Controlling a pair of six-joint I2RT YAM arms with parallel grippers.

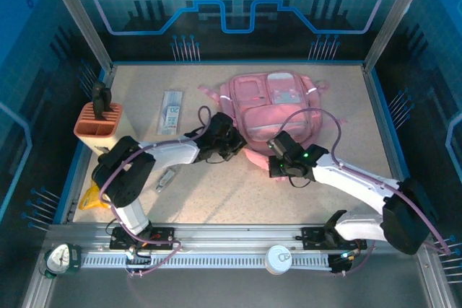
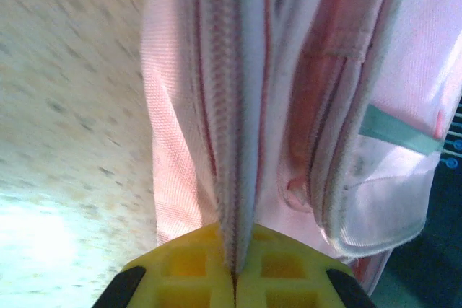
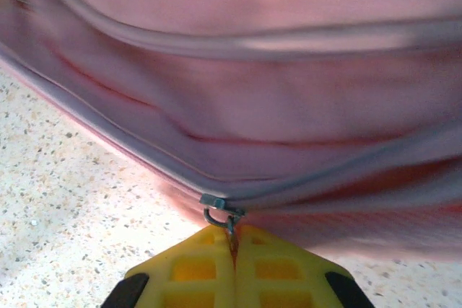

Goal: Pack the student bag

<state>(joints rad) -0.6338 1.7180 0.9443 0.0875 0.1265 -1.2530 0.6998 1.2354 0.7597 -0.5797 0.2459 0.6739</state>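
both wrist views are blurred, and the arms hide the near edge of the student bag (image 1: 278, 102). it lies far-centre on a speckled beige table (image 1: 216, 200), inside blue-lit walls (image 1: 238, 5). the left gripper (image 2: 233, 239) is clamped on the zipper seam (image 2: 232, 106) at the bag's left side. the right gripper (image 3: 232, 234) pinches a zipper pull (image 3: 219, 210) at its near edge.

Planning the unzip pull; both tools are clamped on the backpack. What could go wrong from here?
1. The right tool pinches only the small zipper pull at its very tips; a hard tug may slip it out.
2. The left tool holds a thin fold of zipper tape, also at the tips; if it slips, nothing braces the pink backpack.
3. Being soft and loose on the table, it may drag instead of unzipping.
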